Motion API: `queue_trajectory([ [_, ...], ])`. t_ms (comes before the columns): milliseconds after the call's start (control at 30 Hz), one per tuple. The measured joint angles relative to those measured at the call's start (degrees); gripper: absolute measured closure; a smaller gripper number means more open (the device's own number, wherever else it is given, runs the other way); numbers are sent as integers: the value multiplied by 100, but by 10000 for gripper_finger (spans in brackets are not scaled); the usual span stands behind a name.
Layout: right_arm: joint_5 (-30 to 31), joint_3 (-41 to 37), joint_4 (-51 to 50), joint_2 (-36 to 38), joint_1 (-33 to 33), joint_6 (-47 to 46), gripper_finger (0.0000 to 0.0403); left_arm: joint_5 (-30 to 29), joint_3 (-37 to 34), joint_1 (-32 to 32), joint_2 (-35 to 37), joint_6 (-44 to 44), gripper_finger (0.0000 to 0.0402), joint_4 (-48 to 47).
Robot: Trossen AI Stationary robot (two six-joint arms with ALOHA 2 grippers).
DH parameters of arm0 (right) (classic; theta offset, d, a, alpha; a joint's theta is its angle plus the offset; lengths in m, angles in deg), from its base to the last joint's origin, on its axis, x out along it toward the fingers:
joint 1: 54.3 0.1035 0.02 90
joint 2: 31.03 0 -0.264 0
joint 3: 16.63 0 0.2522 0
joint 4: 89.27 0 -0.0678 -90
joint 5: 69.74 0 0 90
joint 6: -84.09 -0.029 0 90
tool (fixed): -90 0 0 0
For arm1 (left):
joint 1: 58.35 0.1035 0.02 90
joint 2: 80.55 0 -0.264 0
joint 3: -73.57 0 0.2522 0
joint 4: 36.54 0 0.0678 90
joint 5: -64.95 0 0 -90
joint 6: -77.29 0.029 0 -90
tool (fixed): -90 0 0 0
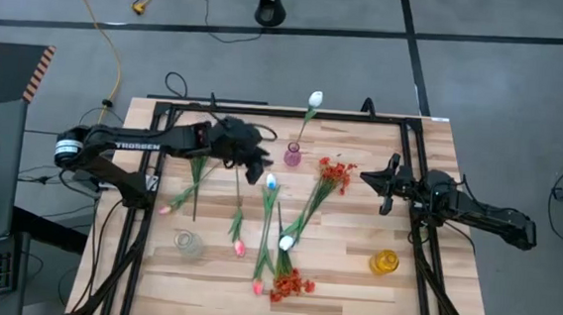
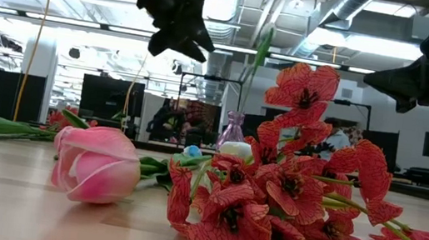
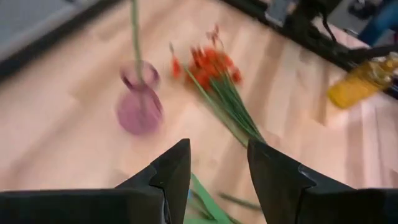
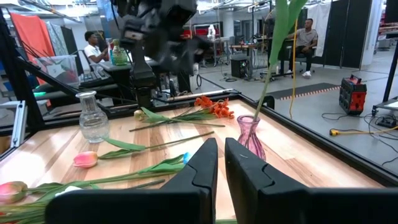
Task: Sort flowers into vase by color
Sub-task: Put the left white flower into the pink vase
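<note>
A pink vase (image 1: 292,156) stands near the table's far edge. One white tulip (image 1: 314,99) sticks into it by its stem and leans over the far edge. A red-orange bunch (image 1: 335,171), another red-orange bunch (image 1: 293,282), white tulips (image 1: 286,242) and pink tulips (image 1: 239,246) lie flat on the table. My left gripper (image 1: 261,168) hovers open just left of the pink vase (image 3: 139,106) and holds nothing. My right gripper (image 1: 367,180) hangs shut and empty to the right of the far red-orange bunch, well above the table (image 4: 221,155).
A clear glass vase (image 1: 188,242) stands near the left front and a yellow vase (image 1: 383,262) near the right front. A black frame (image 1: 417,137) runs around the table top. People sit in the room beyond (image 4: 305,31).
</note>
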Motion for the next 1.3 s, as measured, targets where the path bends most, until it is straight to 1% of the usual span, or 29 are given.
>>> queue_trajectory([
  [100, 0, 0, 1, 1, 0, 0, 343, -66, -2, -312, -132, -510, 255, -257],
  [300, -1, 0, 0, -1, 0, 0, 343, -398, -2, -892, -506, -1400, 255, -223],
  [500, -2, 1, -23, 1, 2, 0, 343, -703, 0, -1281, -1059, -2033, 255, -204],
  [667, 0, 0, -31, 1, 2, 0, 343, -698, -1, -1421, -1595, -2236, 255, -213],
  [867, 0, 0, -35, 0, 2, 0, 343, -668, -2, -1434, -2095, -2343, 255, -226],
  [1100, 0, 0, -37, 0, 2, 0, 343, -667, -2, -1434, -2318, -2414, 255, -185],
  [1300, 0, 1, -39, -1, 2, 0, 343, -700, 6, -1432, -2510, -2590, 255, 65],
])
